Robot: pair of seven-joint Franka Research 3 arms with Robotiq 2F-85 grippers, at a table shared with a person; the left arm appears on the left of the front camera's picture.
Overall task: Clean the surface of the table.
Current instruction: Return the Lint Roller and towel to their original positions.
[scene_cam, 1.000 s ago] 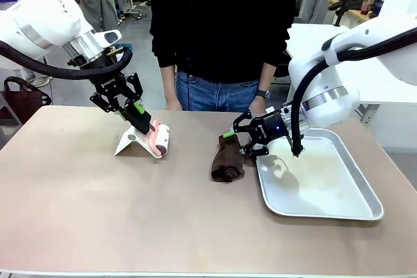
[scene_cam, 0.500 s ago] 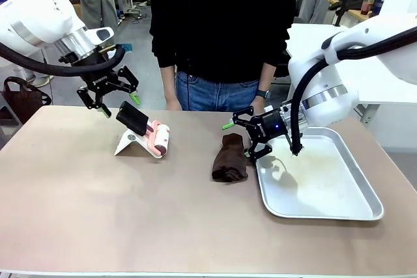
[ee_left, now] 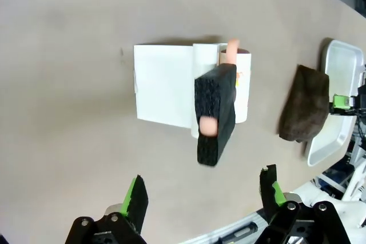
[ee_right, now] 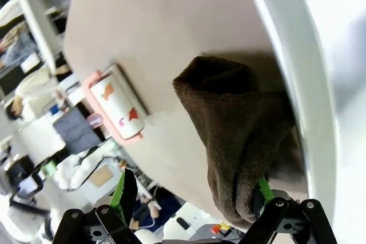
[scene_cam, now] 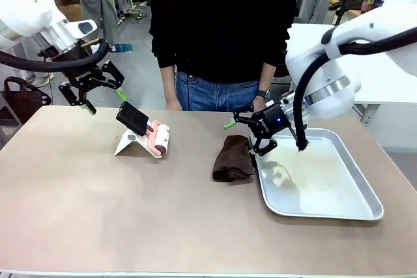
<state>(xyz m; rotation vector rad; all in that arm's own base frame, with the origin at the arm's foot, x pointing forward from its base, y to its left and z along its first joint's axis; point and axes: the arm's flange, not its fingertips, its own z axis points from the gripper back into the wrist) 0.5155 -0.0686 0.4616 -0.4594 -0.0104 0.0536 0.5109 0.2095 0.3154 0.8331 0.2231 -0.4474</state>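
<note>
Front view: our left tool [scene_cam: 92, 92] and right tool [scene_cam: 251, 134] both gape, empty. We could knock the lint roller [scene_cam: 144, 131] or brown cloth [scene_cam: 232, 158] off the desk [scene_cam: 130, 219].

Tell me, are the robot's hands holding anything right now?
No. The left gripper is open above the lint roller, and the right gripper is open beside the brown cloth.

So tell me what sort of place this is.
Probably a robotics lab or workshop: two robot arms work at a shared table with a person standing opposite, and more tables and people fill the background.
</note>
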